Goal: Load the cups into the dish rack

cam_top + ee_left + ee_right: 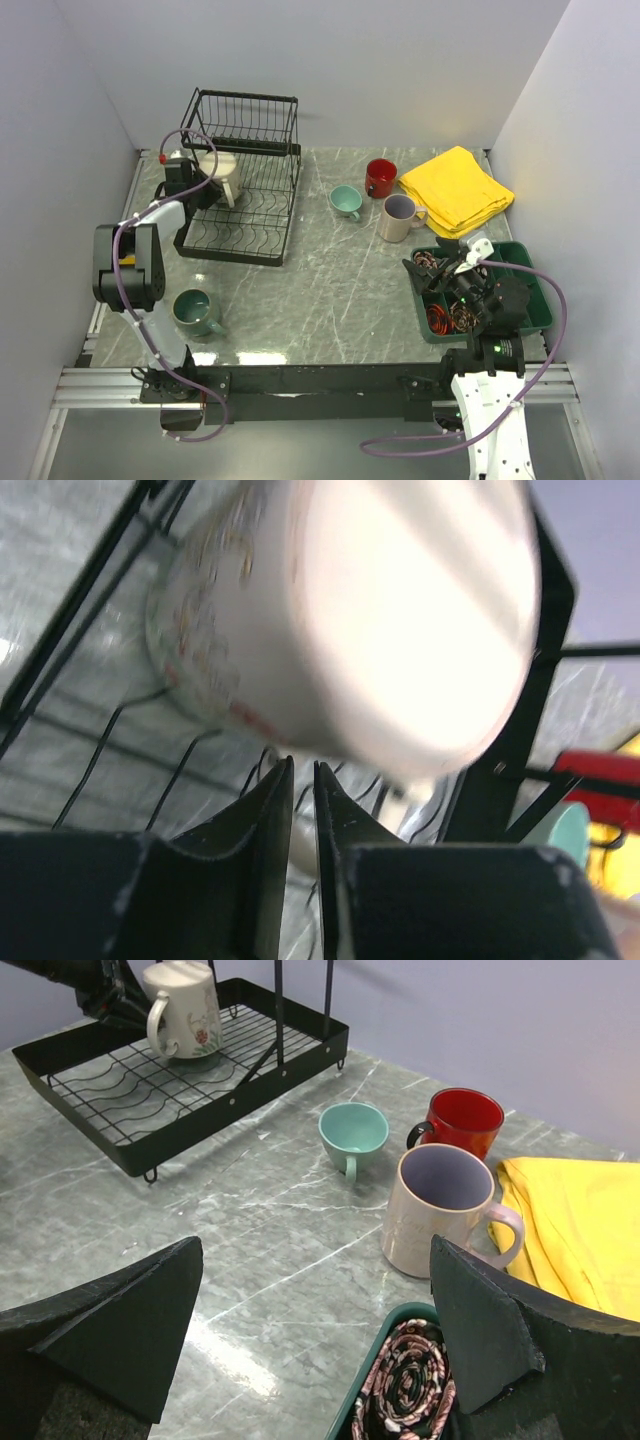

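The cream mug [221, 176] stands upside down on the slotted base of the black dish rack [240, 238]; it also shows in the right wrist view [185, 1008]. My left gripper [207, 183] is right against its left side, the jaws almost together [303, 770] with a pale piece of the handle between them, the mug body [340, 620] just past the tips. The grey-green mug [196, 312] stands near the left arm. The teal mug [353, 1132], red mug [463, 1120] and beige mug [437, 1210] stand together. My right gripper [315, 1350] is open and empty. The yellow mug is out of view.
A folded yellow cloth [457, 188] lies at the back right. A green compartmented tray [535, 300] with rolled items sits under my right gripper. The rack's tall wire section [245, 118] stands at the back. Grey walls close in the table.
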Robot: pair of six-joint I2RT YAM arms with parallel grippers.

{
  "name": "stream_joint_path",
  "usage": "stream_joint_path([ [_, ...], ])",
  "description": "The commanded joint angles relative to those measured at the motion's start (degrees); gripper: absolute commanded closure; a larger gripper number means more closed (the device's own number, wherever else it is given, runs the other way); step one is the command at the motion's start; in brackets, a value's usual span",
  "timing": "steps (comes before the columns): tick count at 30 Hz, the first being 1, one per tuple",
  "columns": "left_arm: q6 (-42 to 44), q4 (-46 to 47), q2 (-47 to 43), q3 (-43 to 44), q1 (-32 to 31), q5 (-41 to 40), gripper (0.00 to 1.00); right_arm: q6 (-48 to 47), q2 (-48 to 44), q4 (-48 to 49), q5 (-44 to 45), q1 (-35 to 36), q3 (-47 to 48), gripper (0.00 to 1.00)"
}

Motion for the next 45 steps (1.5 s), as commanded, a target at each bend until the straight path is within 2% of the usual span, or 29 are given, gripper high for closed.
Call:
stream_joint_path([
  [1,-4.95,4.82,2.25,4.12,-0.18,-1.91,0.80,0.19,-0.58,2.48,-0.33,-0.80,-0.21,0.00],
  [10,-11.81,8.34,6.82,6.32,-0.18,-4.37,0.80,0.28,-0.67,2.83,-0.77,-1.33,-0.39,0.00],
  [17,-17.87,12.47,11.56,9.91,-0.18,-3.23,0.80,0.28,-0.58,3.00,-0.95,-1.68,-0.48,0.00],
  [29,-17.79,10.01,15.09,16.34,-0.09,-3.15,0.78,0.11,-0.40,3.18,-1.30,-2.21,-0.57,0.00],
  [35,-13.58,11.15,7.11,8.53,0.08,-0.25,0.72,-0.25,-0.76,2.92,-1.91,-2.56,-0.48,0.00],
  [40,-8.84,7.64,-3.08,1.06,1.05,-0.42,0.55,-0.68,-1.02,2.74,-2.35,-2.74,-0.48,0.00],
  [44,-4.00,2.38,-10.56,-1.41,1.40,-0.42,0.46,-1.39,-1.02,1.95,-2.53,-2.74,-0.13,0.00],
  [45,-2.77,0.45,-12.32,-1.85,1.40,-0.16,0.41,-1.65,-0.93,1.69,-2.27,-2.83,-0.04,0.00],
])
